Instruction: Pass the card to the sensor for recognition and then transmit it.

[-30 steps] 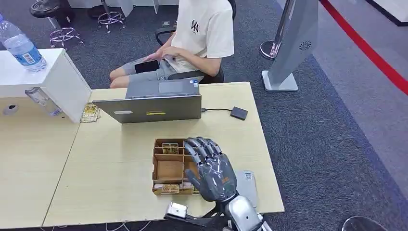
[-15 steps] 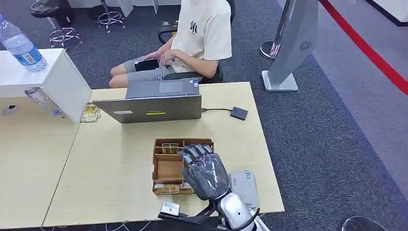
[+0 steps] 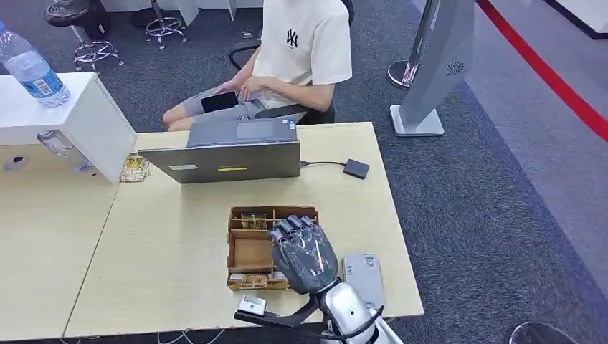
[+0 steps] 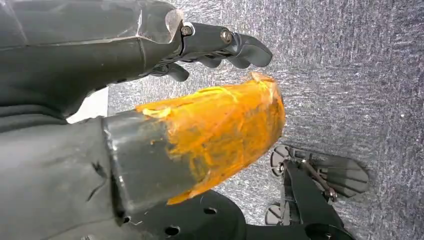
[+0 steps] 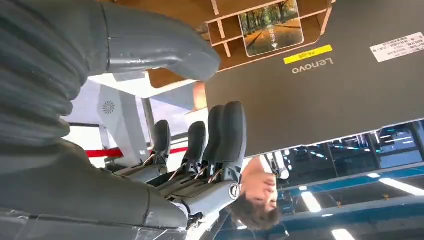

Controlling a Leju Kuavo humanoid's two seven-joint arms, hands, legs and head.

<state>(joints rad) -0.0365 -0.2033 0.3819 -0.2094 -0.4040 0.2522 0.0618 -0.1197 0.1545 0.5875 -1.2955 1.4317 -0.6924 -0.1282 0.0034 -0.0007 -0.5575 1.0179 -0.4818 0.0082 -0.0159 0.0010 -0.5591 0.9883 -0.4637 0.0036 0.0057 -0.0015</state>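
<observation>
1. The right hand (image 3: 303,252) hovers over the right side of the cardboard box (image 3: 247,252) on the table (image 3: 165,251), back of the hand up, fingers pointing toward the laptop (image 3: 224,160). In the right wrist view its fingers (image 5: 227,135) stretch out side by side and the thumb (image 5: 165,42) stands apart from them; nothing shows between them, so the hand looks spread and empty, though its palm side is partly hidden.
2. The left hand (image 4: 165,100) hangs over grey carpet, thumb wrapped in orange tape, fingers open and nearly straight with nothing in them.
3. The box is split into compartments. A card (image 3: 253,220) with a tree-lined road picture stands upright in the far row, nearest the laptop. More cards (image 3: 253,281) lie in the near row. The large middle compartment shows bare cardboard.
4. A flat grey device (image 3: 362,276) lies on the table just right of the hand.
5. A small black box (image 3: 355,168) on a cable lies right of the laptop.
6. Behind the table a person (image 3: 287,64) sits holding a phone (image 3: 219,101).
7. A water bottle (image 3: 30,70) stands on the white counter at the left.
</observation>
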